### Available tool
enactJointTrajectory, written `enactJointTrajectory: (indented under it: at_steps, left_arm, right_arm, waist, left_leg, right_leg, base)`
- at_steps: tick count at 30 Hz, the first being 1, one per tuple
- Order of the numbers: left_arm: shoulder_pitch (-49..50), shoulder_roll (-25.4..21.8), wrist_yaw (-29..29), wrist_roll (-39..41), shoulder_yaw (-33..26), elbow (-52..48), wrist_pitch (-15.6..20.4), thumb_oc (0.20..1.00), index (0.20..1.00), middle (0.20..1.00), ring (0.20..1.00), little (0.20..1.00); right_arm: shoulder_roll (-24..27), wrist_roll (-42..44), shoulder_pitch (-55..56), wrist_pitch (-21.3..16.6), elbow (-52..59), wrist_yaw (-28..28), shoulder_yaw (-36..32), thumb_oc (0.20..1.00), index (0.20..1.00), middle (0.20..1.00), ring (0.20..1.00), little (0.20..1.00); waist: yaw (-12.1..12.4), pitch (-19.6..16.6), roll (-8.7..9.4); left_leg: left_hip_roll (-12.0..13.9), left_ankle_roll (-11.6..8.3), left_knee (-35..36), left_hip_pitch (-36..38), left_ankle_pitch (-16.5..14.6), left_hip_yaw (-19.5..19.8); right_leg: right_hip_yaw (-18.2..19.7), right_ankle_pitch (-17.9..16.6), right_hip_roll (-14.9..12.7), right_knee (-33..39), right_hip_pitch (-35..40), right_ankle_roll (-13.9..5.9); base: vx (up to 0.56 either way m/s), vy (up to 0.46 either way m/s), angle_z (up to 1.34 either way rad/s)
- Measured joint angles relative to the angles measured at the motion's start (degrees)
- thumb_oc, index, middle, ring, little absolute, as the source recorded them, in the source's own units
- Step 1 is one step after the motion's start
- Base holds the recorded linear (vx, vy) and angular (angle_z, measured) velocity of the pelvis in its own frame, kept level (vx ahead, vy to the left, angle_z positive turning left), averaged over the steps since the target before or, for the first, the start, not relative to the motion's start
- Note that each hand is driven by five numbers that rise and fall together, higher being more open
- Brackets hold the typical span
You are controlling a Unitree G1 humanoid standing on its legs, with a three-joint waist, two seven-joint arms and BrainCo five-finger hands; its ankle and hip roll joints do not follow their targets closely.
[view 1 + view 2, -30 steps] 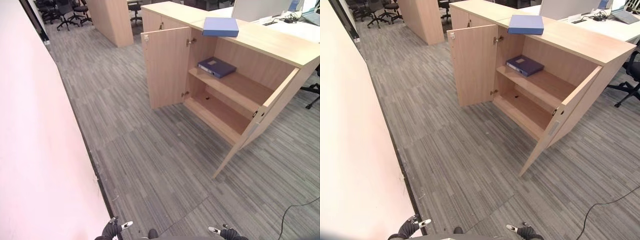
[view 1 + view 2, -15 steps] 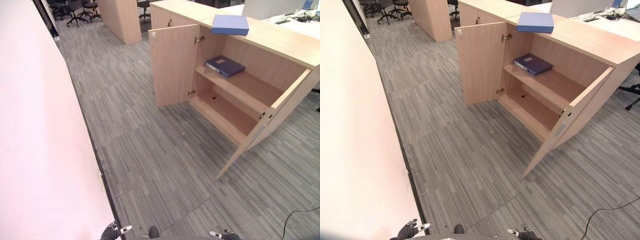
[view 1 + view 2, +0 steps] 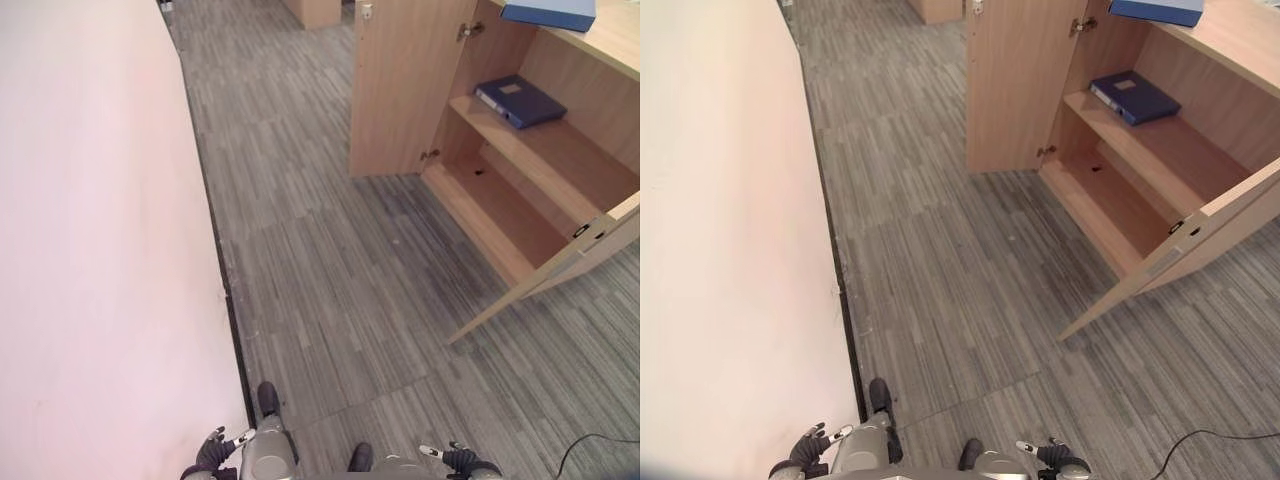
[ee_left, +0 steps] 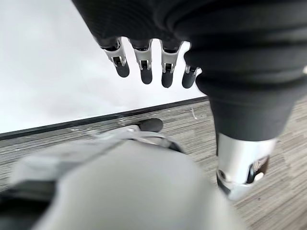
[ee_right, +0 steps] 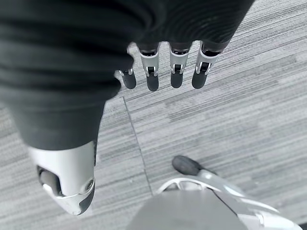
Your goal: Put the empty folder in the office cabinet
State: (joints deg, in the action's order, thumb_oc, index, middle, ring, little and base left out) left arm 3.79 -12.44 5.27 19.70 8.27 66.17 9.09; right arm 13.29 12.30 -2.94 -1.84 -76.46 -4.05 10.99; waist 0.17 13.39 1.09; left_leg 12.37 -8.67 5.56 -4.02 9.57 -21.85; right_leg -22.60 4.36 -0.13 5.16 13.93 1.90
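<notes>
**Both hands empty, folders at the cabinet**

On my left wrist feed the left hand's fingers (image 4: 143,64) hang straight in a row, slightly apart, thumb off to one side, holding nothing; past them I see carpet (image 4: 288,143) and the foot of a pale wall (image 4: 57,81). On the right wrist feed the right hand's fingers (image 5: 175,69) hang the same way, relaxed and spread a little, thumb apart, nothing between them, grey striped carpet beneath.

From the head cameras I see the left hand (image 3: 212,450) low at the bottom edge, close to the wall (image 3: 100,250), and the right hand (image 3: 455,458) low at the bottom edge further right. Both are well apart from the cabinet (image 3: 400,90).

The cabinet stands ahead to my right with both doors open. The left door (image 3: 405,100) swings out toward me; the right door (image 3: 545,285) juts out over the carpet at an angle. Inside, a dark blue folder (image 3: 520,101) lies flat on the upper shelf (image 3: 560,165), toward its far left end. The lower shelf (image 3: 490,220) shows bare wood. A lighter blue folder (image 3: 549,13) lies flat on the cabinet top (image 3: 620,35), its front edge near the rim above the opening. I cannot tell which of the two is the empty one.
</notes>
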Motion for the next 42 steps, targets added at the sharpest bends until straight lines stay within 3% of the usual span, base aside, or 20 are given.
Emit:
enactJointTrajectory:
  at_steps: [3, 5, 11, 13, 15, 16, 17, 18, 20, 22, 23, 24, 25, 29, 31, 33, 35, 36, 39, 42]
  left_arm:
    - [0.76, 1.94, -0.04, 0.03, -1.59, 0.87, 0.09, 1.0, 1.0, 1.0, 1.0, 1.0]
    - [1.26, 1.17, 0.03, 0.04, -1.69, 1.15, 0.11, 1.0, 1.0, 1.0, 1.0, 1.0]
    - [0.96, 1.09, -2.54, 4.5, -3.13, 0.04, -1.97, 1.0, 1.0, 1.0, 1.0, 1.0]
    - [-1.13, 3.04, -4.1, 4.16, -3.15, 2.55, -2.75, 1.0, 1.0, 1.0, 1.0, 1.0]
    - [-0.36, 2.85, -4.05, 2.45, -0.86, 0.02, -2.31, 1.0, 1.0, 1.0, 1.0, 1.0]
    - [-0.72, 1.94, -3.7, 2.08, 2.11, -0.24, -2.13, 1.0, 1.0, 1.0, 1.0, 1.0]
    - [-0.98, 1.61, -1.64, -1.11, 5.05, -1.99, -1.92, 1.0, 1.0, 1.0, 1.0, 1.0]
    - [-2.16, 0.39, -0.91, -2.24, 3.33, -2.78, -1.28, 1.0, 1.0, 1.0, 1.0, 1.0]
    - [-1.86, -1.69, -0.7, -2.87, -0.35, 1.47, 0.02, 1.0, 1.0, 1.0, 1.0, 1.0]
    - [-0.34, 0.04, -0.85, -3.49, -1.11, 3.56, -0.58, 1.0, 1.0, 1.0, 1.0, 1.0]
    - [0.34, 0.72, -0.95, -4.73, -1.25, 3.53, -0.51, 1.0, 1.0, 1.0, 1.0, 1.0]
    - [1.33, 0.31, -1.04, -5.42, -0.95, 1.6, -0.17, 1.0, 1.0, 1.0, 1.0, 1.0]
    - [1.65, -0.1, -1.09, -5.43, -0.02, 1.96, -0.51, 1.0, 1.0, 1.0, 1.0, 1.0]
    - [-3.68, 0.52, -1.32, -5.11, 2.13, 2.79, -0.46, 1.0, 1.0, 1.0, 1.0, 1.0]
    - [-3.28, 0.61, -1.46, -4.56, 2.95, -0.62, -0.31, 1.0, 1.0, 1.0, 1.0, 1.0]
    - [-4.12, 0.65, -1.32, -4.23, 2.93, -1.13, -0.27, 1.0, 1.0, 1.0, 1.0, 1.0]
    - [-4.59, 0.39, -1.28, -4.22, 2.92, -1.81, 0.14, 1.0, 1.0, 1.0, 1.0, 1.0]
    - [-4.76, -0.14, -1.23, -4.01, 2.67, -2.73, 0.69, 1.0, 1.0, 1.0, 1.0, 1.0]
    - [-4.8, -1.41, -1.1, -3.06, 1.63, -1.94, 0.64, 1.0, 1.0, 1.0, 1.0, 1.0]
    - [-5.06, -2.18, -0.69, -2.87, 1.94, -0.85, 0.54, 1.0, 1.0, 1.0, 1.0, 1.0]
  right_arm:
    - [1.32, -0.1, 1.89, 0.13, -0.63, -0.02, -0.17, 1.0, 1.0, 1.0, 1.0, 1.0]
    - [-0.07, -0.22, 2.47, 0.14, -0.51, 0.28, -0.4, 1.0, 1.0, 1.0, 1.0, 1.0]
    - [-1.86, -1.21, 2.06, 0.69, 0.0, 0.42, -0.63, 1.0, 1.0, 1.0, 1.0, 1.0]
    - [0.4, -1.21, 0.61, 0.84, 1.06, 0.32, -2.67, 1.0, 1.0, 1.0, 1.0, 1.0]
    - [2.47, -1.13, 2.41, 0.48, 2.78, 0.14, -2.28, 1.0, 1.0, 1.0, 1.0, 1.0]
    - [2.59, -1.11, 1.99, 0.24, 2.93, 0.1, -1.99, 1.0, 1.0, 1.0, 1.0, 1.0]
    - [4.47, -1.18, -0.62, -0.23, 5.51, 0.5, -1.52, 1.0, 1.0, 1.0, 1.0, 1.0]
    - [4.33, -0.9, -1.85, -0.28, 7.3, 0.62, -2.1, 1.0, 1.0, 1.0, 1.0, 1.0]
    - [1.07, -0.83, -1.05, 0.09, 5.73, 0.77, -3.11, 1.0, 1.0, 1.0, 1.0, 1.0]
    - [1.65, -0.82, 2.16, 0.25, 4.58, 0.72, -4.39, 1.0, 1.0, 1.0, 1.0, 1.0]
    - [2.25, -0.87, 1.87, -0.08, 4.22, 0.9, -3.67, 1.0, 1.0, 1.0, 1.0, 1.0]
    - [2.72, -0.14, 3.3, 0.2, 4.46, 1.22, -4.3, 1.0, 1.0, 1.0, 1.0, 1.0]
    - [3.51, -0.13, 4.05, 0.17, 4.21, 1.34, -4.21, 1.0, 1.0, 1.0, 1.0, 1.0]
    - [3.92, 0.21, 1.74, -0.03, 4.41, 1.41, -4.14, 1.0, 1.0, 1.0, 1.0, 1.0]
    - [2.97, 0.31, 1.31, -0.16, 4.75, 1.28, -3.54, 1.0, 1.0, 1.0, 1.0, 1.0]
    - [2.9, 0.32, 1.27, -0.08, 4.78, 1.26, -2.2, 1.0, 1.0, 1.0, 1.0, 1.0]
    - [2.95, 0.3, 1.21, -0.08, 4.64, 1.16, -2.15, 1.0, 1.0, 1.0, 1.0, 1.0]
    - [3.01, 0.24, 0.61, -0.04, 4.45, 0.89, -1.59, 1.0, 1.0, 1.0, 1.0, 1.0]
    - [2.55, 0.16, -0.1, -0.09, 4.52, 0.78, -0.42, 1.0, 1.0, 1.0, 1.0, 1.0]
    - [2.63, 0.14, 0.91, -0.15, 4.61, 0.85, 0.1, 1.0, 1.0, 1.0, 1.0, 1.0]
  waist:
    - [0.14, -2.86, -2.83]
    - [0.4, -4.47, -0.73]
    - [2.82, -6.31, 0.11]
    - [2.38, -6.09, -3.28]
    - [-0.98, -6.07, -3.21]
    - [-1.1, -5.91, -2.93]
    - [-2.65, -3.77, -5.76]
    - [-4.53, -0.58, -6.85]
    - [-4.5, 0.15, -0.54]
    - [-3.14, -1.09, -0.41]
    - [-3.45, -2.08, -3.21]
    - [-4.08, -3.97, -3.65]
    - [-4.2, -5.79, -2.91]
    - [-6.57, -3.85, -1.64]
    - [-6.11, -3.43, -0.33]
    - [-6.31, -2.87, 0.55]
    - [-6.3, -2.45, 1.81]
    - [-5.35, -2.22, 2.71]
    - [-4.34, -1.73, 3.94]
    - [-4.16, -1.51, 4.06]
  left_leg:
    - [-1.02, 1.27, 0.18, 3.7, 0.67, -1.32]
    - [-5.68, 6.25, -0.4, 5.38, -0.23, -2.73]
    - [-8.7, 8.3, -0.43, 7.12, -2.36, -1.45]
    - [-14.29, 13.84, -1.99, 8.75, -9.49, -2.34]
    - [-18.19, 14.91, -0.53, 13.29, -10.49, 0.97]
    - [-18.73, 16.09, -0.44, 14.19, -11.58, 2.97]
    - [-15.44, 15.84, -0.64, 12.89, -11.87, 2.79]
    - [-11.23, 15.02, -0.77, 13.08, -12.09, 3.05]
    - [-10.03, 9.23, -1.15, 16.49, -15.7, 2.38]
    - [-7.58, 6.46, -1.2, 21.19, -19.68, 6.78]
    - [-7.27, 9.99, -0.79, 21.1, -21.24, 6.76]
    - [-4.67, 9.54, -2.08, 22.91, -22.16, 7.3]
    - [-4.22, 9.34, -4.46, 23.35, -24.67, 8.43]
    - [0.25, -3.27, -32.38, 10.45, -14.46, 5.46]
    - [5.96, -3.06, -58.17, -1.53, -10.42, 5.13]
    - [7.25, -1.65, -61.74, -9.51, -8.96, 4.07]
    - [6.74, -0.31, -56.08, -12.35, -8.88, 1.88]
    - [2.96, 0.68, -37.53, -12.46, -8.88, 2.57]
    - [-2.99, 1.88, -10.52, -8.99, -4.53, 11.08]
    - [-7.94, 5.93, -5.11, -8.51, 0.22, 16.4]
  right_leg:
    - [0.78, 1.34, -0.44, -0.14, 1.76, -3.12]
    - [1.38, 1.92, -5.42, -1.11, 2.07, -6.05]
    - [-0.57, 4.3, -9.6, -10.83, -0.36, -7.7]
    - [-2.55, 7.08, -16.49, -36.19, -9.05, -12.18]
    - [1.78, -9.67, -26.42, -65.71, -21.26, -10.78]
    - [3.96, -12.63, -28.42, -70.86, -25.55, -10.63]
    - [7.08, 1.58, -20.99, -59.78, -31.78, -6.94]
    - [6.0, 2.74, -12.92, -32.29, -34.97, -7.15]
    - [3.41, 1.27, -10.32, -9.56, -32.96, -11.01]
    - [-6.3, -2.39, -7.97, -12.54, -29.37, -11.7]
    - [-10.3, -1.34, -4.94, -14.04, -27.46, -10.33]
    - [-5.49, 3.56, -8.68, -34.35, -30.75, -2.18]
    - [-4.49, 6.54, -9.16, -34.15, -29.53, -0.55]
    - [-4.28, 5.09, -2.02, -18.75, -18.08, 4.02]
    - [-2.24, 3.63, 1.58, -12.33, -12.74, 4.88]
    - [0.03, 4.09, 4.15, -10.34, -8.31, 7.74]
    - [1.72, 4.19, 4.22, -9.17, -6.61, 7.65]
    - [4.31, 3.86, 3.75, -8.53, -6.53, 7.13]
    - [8.74, 3.74, 3.96, -6.19, -3.66, 6.59]
    - [10.16, 4.96, 3.94, -8.24, -1.74, 2.77]
  base:
    - [0.24, 0.239, -0.12]
    - [0.25, 0.306, -0.18]
    - [0.17, 0.302, 0.08]
    - [0.2, 0.475, 0.39]
    - [0.1, 0.176, 1.15]
    - [0.09, -0.084, 0.39]
    - [0.13, -0.218, 0.21]
    - [0.26, -0.316, -0.01]
    - [0.32, -0.276, 0.4]
    - [0.45, -0.293, 0.29]
    - [0.49, -0.342, -0.08]
    - [0.38, -0.332, 0.07]
    - [0.37, -0.367, -0.06]
    - [0.32, -0.44, -0.12]
    - [0.23, -0.31, -0.65]
    - [0.2, -0.115, -0.66]
    - [0.17, 0.064, -0.56]
    - [0.23, 0.144, -0.87]
    - [0.16, 0.103, -0.95]
    - [0.24, 0.119, -0.67]
